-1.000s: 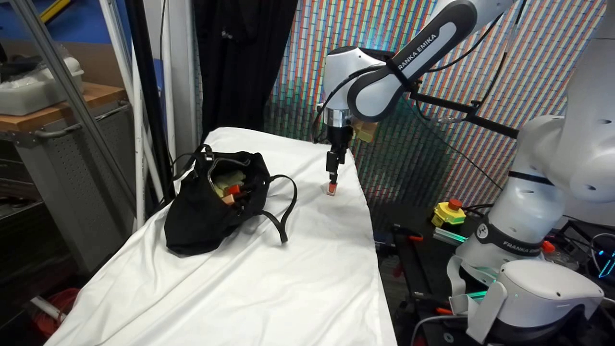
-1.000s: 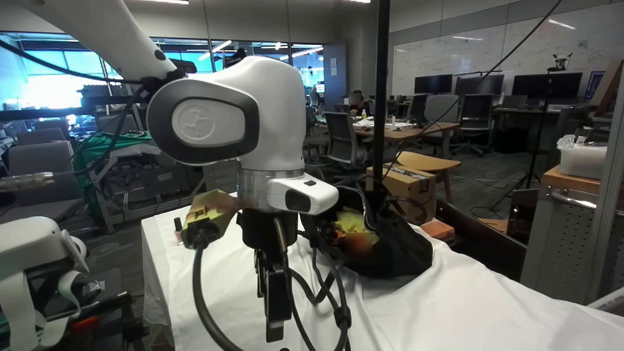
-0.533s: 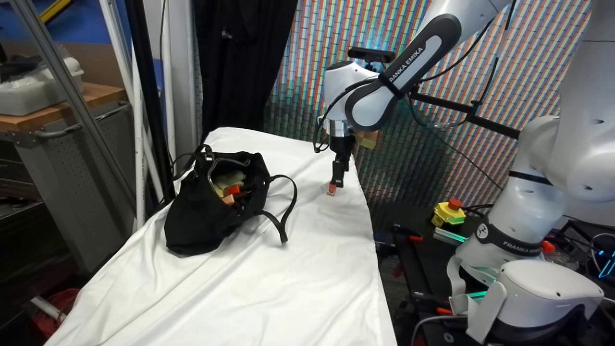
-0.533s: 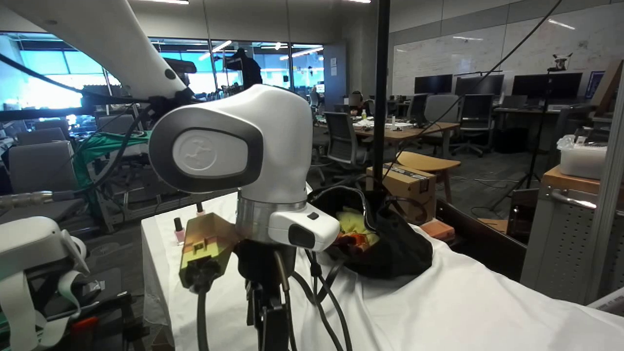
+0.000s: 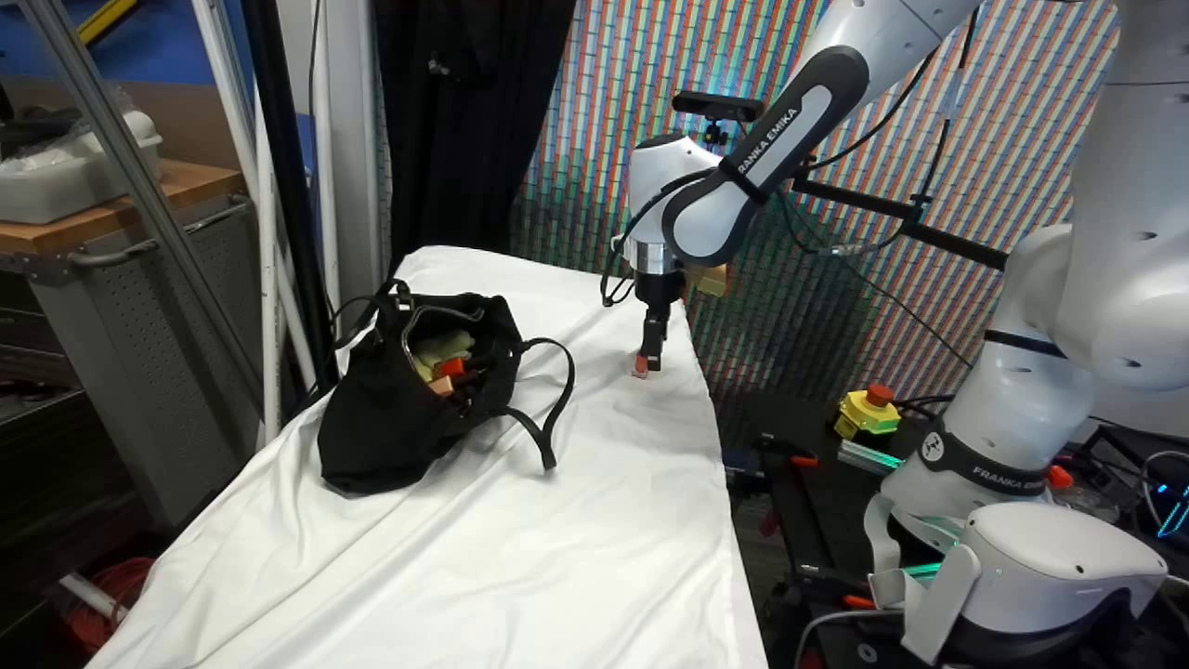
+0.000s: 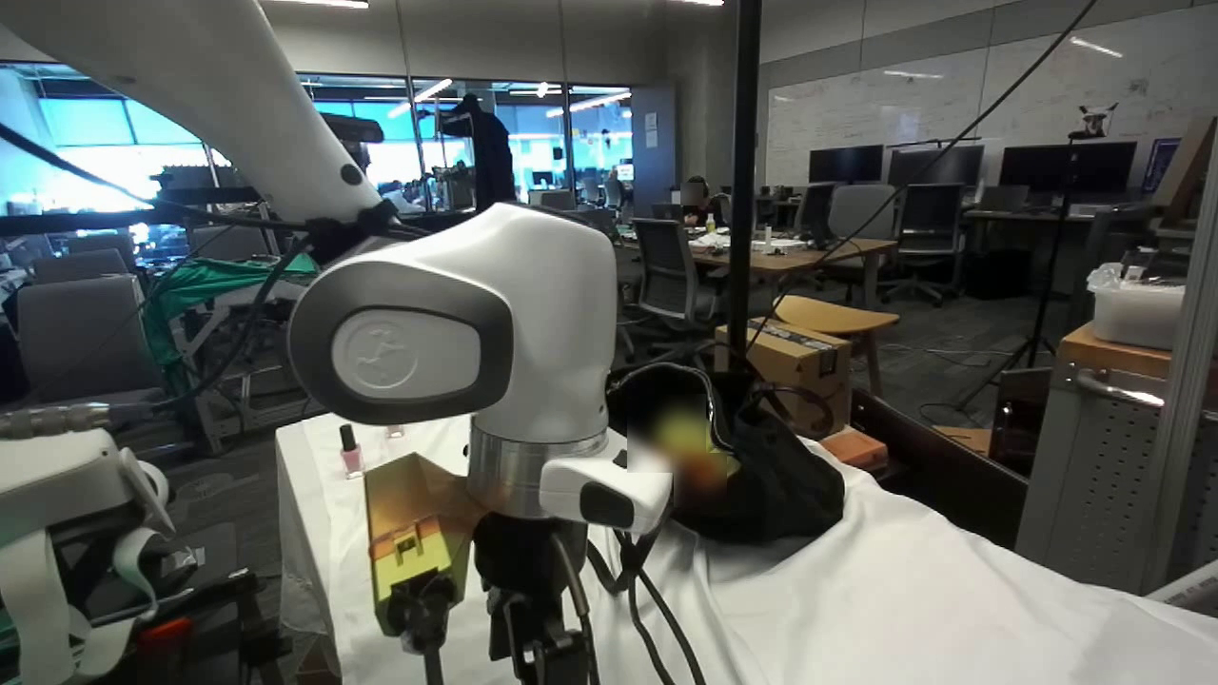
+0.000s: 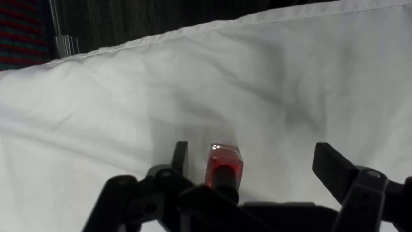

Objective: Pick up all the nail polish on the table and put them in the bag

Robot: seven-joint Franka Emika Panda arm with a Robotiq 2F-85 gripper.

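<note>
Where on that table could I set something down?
In an exterior view, the white-draped table lies bare between the slumped black fabric bag and the picture's bottom edge. It's crowded where the open black gripper straddles a small red bottle, and beside an upright pink, black-capped bottle.

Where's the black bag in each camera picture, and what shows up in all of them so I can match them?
In an exterior view: black bag left of centre, slightly below mid-height.
In an exterior view: black bag right of centre, below mid-height.
Wrist view: not in the picture.
Shared landmark: the white cloth, in all three.
</note>
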